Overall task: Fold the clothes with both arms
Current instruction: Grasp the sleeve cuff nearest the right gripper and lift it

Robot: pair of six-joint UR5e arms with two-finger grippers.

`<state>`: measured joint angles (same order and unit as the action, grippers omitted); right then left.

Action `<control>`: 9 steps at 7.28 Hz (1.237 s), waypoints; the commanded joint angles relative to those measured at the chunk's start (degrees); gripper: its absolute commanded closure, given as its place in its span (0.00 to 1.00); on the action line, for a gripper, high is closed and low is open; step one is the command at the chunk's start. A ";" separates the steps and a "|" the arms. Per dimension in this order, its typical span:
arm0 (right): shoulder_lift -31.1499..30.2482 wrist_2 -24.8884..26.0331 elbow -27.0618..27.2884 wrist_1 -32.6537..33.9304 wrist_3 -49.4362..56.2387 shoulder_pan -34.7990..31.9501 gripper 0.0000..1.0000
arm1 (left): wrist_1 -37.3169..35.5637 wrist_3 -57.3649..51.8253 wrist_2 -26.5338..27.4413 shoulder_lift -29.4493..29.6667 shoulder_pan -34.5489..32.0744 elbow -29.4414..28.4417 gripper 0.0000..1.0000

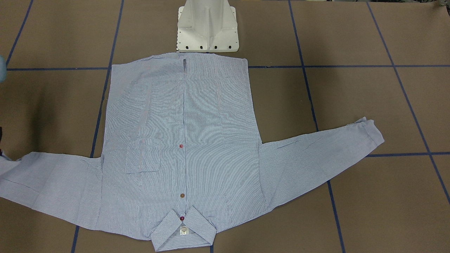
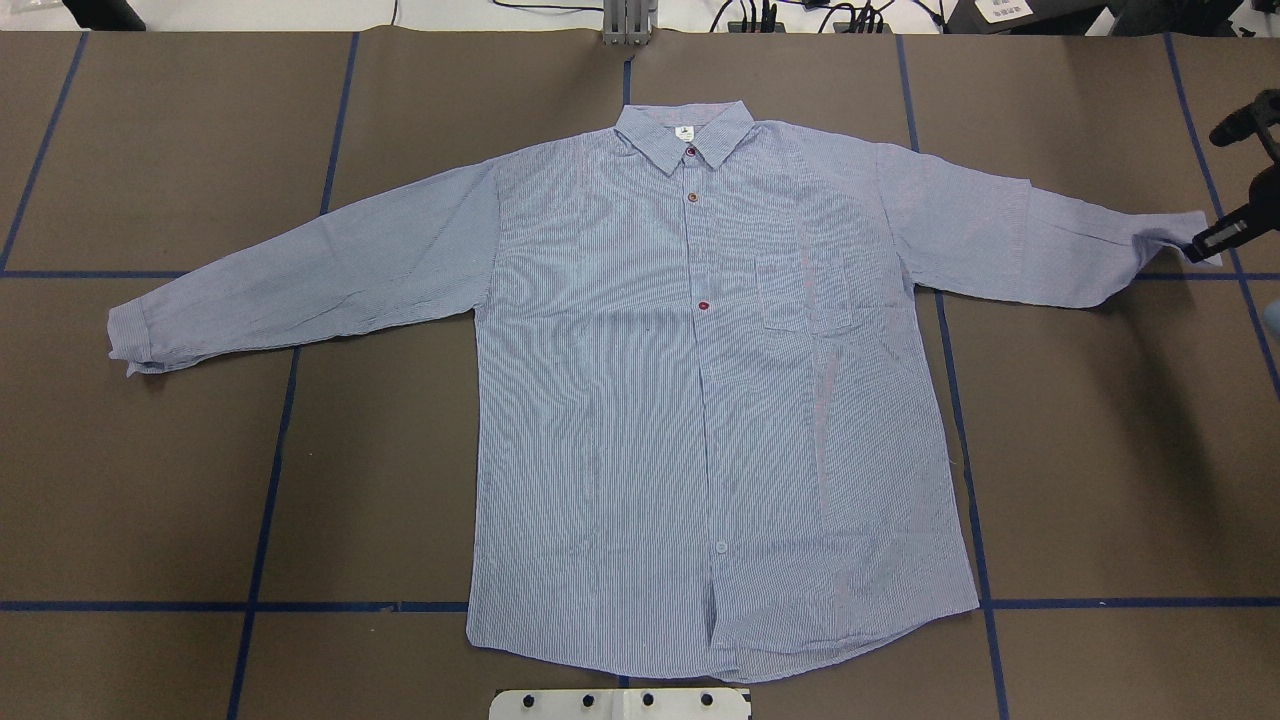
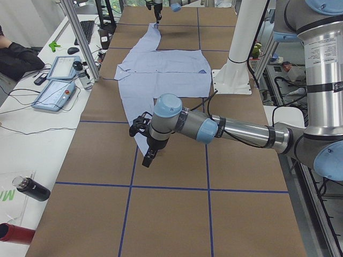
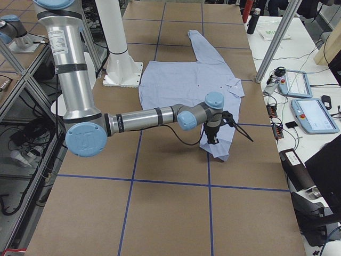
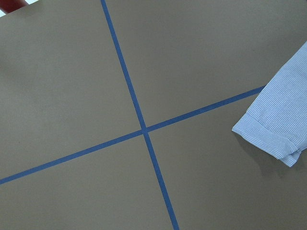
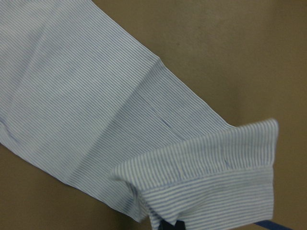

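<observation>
Brown tabletop (image 2: 1100,450) is carrying the striped shirt (image 2: 700,400), spread flat. The right gripper (image 2: 1205,245) is clamping the sleeve cuff (image 6: 216,163), starting the first fold, likely inward over the body; the left gripper (image 3: 149,156) is open, off the shirt.

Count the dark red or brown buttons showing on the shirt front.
3, all on the placket of the shirt: one at the collar, a brown one just below it, and one level with the chest pocket. The lower buttons look white.
</observation>
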<state>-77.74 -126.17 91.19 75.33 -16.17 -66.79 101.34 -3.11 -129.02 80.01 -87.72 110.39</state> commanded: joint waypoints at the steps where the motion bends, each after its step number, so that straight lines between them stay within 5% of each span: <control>1: 10.63 0.65 2.06 1.75 -20.21 8.48 1.00 | 0.00 -0.05 0.00 -0.03 0.00 -0.09 0.00; 4: 24.61 11.44 0.48 1.92 -34.09 17.82 1.00 | 0.00 -0.05 0.09 0.06 0.00 -0.26 0.00; 8: 38.25 31.29 -10.22 2.98 -40.85 29.85 1.00 | 0.00 -0.22 0.09 -0.03 0.00 -1.14 0.00; 9: 43.41 34.55 -16.86 2.89 -42.35 32.57 1.00 | 0.00 -0.23 0.09 -0.03 0.00 -1.14 0.00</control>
<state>-39.65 -96.80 80.82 78.32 -56.31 -38.18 101.34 -3.30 -128.93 79.98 -87.72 109.39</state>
